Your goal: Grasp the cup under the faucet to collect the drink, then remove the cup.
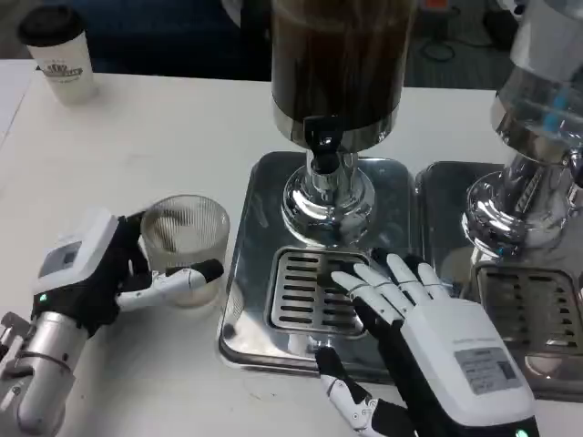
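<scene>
The left robot hand [91, 273] is wrapping around the clear ribbed cup [186, 238], with a finger curling across the cup's near side and the palm pressing in from the cup's left, so the cup is sitting gripped inside this hand on the white table [164, 127], just left of the steel drip tray [246, 300]. The right robot hand [428, 341] is held spread, holding nothing, its fingertips [364, 282] hovering above the right edge of the slotted grate [305, 291] and the tray beside it below the black faucet [323, 137] of the dark drink dispenser [339, 64]. The cup is sitting well to the left of this hand. A lidded paper cup [59, 55] is standing far beyond the left robot hand
</scene>
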Robot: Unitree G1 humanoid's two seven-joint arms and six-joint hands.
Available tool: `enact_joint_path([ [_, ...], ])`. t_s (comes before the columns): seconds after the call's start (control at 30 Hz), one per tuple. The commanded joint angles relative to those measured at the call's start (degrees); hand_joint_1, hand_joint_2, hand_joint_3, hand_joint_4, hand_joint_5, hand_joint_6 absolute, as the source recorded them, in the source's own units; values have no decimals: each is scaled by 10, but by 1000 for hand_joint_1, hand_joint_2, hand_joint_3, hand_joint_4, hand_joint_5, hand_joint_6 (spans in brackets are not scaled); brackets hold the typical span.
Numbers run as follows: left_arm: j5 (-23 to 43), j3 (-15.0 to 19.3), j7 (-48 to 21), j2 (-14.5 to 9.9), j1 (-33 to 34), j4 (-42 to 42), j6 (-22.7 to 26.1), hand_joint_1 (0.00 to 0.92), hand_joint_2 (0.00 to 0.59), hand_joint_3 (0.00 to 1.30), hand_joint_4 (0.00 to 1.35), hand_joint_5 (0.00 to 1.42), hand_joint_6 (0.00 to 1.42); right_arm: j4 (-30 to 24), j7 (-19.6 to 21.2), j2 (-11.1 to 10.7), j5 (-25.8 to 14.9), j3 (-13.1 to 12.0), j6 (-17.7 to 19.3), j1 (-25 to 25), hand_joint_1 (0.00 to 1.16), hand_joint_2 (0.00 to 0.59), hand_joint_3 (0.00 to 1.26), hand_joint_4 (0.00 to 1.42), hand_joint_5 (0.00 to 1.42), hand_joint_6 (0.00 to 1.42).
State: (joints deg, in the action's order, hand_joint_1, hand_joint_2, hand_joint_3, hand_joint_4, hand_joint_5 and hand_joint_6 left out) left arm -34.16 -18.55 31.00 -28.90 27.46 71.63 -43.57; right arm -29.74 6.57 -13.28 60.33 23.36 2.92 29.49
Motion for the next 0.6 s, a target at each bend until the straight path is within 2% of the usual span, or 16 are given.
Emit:
enact_joint_path([
  [0.03, -7, -5, 24, -7, -1, -3, 0, 198, 146, 642, 804, 1076, 1354, -7, -6, 1, -7, 1, 1, -4, 431, 475, 219, 148, 38, 0],
  [0.13, -8, -7, 37, -10, -2, -4, -1, 202, 152, 687, 854, 1118, 1409, -4, -6, 2, -12, 1, 2, -7, 432, 475, 219, 150, 39, 0],
  [0.23, -10, -7, 59, -13, -4, -6, 0, 203, 153, 699, 867, 1134, 1418, -2, -5, 1, -16, 2, 2, -9, 433, 475, 219, 151, 39, 0],
  [0.3, -12, -8, 72, -14, -5, -8, -1, 207, 163, 774, 944, 1205, 1424, -1, -5, 1, -17, 2, 2, -10, 433, 475, 219, 151, 39, 0],
  [0.6, -21, 0, 143, -22, -9, -20, -17, 229, 196, 914, 1095, 1319, 1424, 6, -2, 1, -27, 4, 3, -16, 442, 487, 219, 164, 50, 0],
])
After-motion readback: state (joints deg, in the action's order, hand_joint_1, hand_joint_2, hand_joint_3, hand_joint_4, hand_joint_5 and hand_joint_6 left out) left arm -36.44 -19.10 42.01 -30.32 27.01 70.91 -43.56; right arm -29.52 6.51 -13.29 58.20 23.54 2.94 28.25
